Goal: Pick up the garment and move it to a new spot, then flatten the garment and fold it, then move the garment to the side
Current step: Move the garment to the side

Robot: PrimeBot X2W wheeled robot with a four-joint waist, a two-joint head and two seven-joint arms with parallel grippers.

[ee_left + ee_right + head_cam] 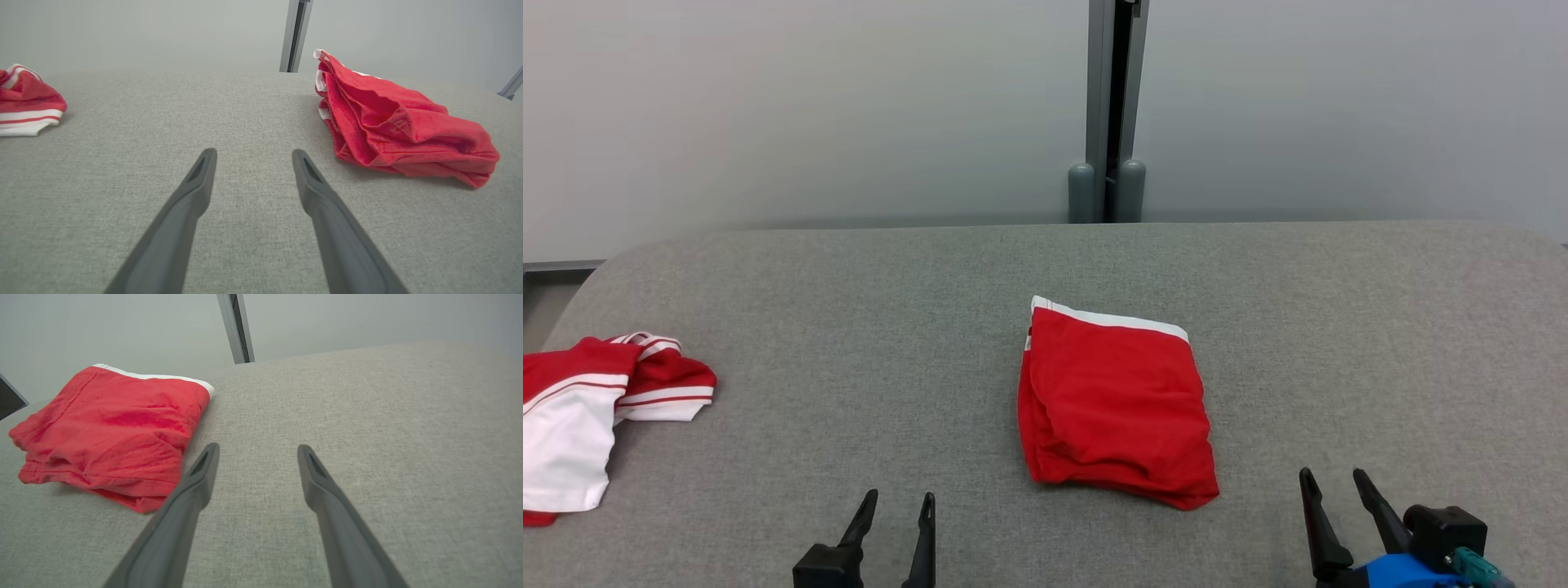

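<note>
Folded red fabric garment w/ white waistband strip (1115, 404) lies mid-table on the grey woven tabletop (849, 327), between both arms, touching neither.

L gripper (900, 495): fingers apart, empty, near front edge. R gripper (1331, 474): fingers apart, empty, just beside the bundle's near-right corner.

Judged stage: fold looks done; side move not yet done.

Risks:
- Near hem layers are loose and uneven. Pinching the top ply only would prob. peel the fold open on lift.
- A drag across the cloth surface could bunch it.
- Crumpled red-and-white striped garment (596, 408) sits at far L, so a move to that side risks overlap.

Writing/brands: none legible.
</note>
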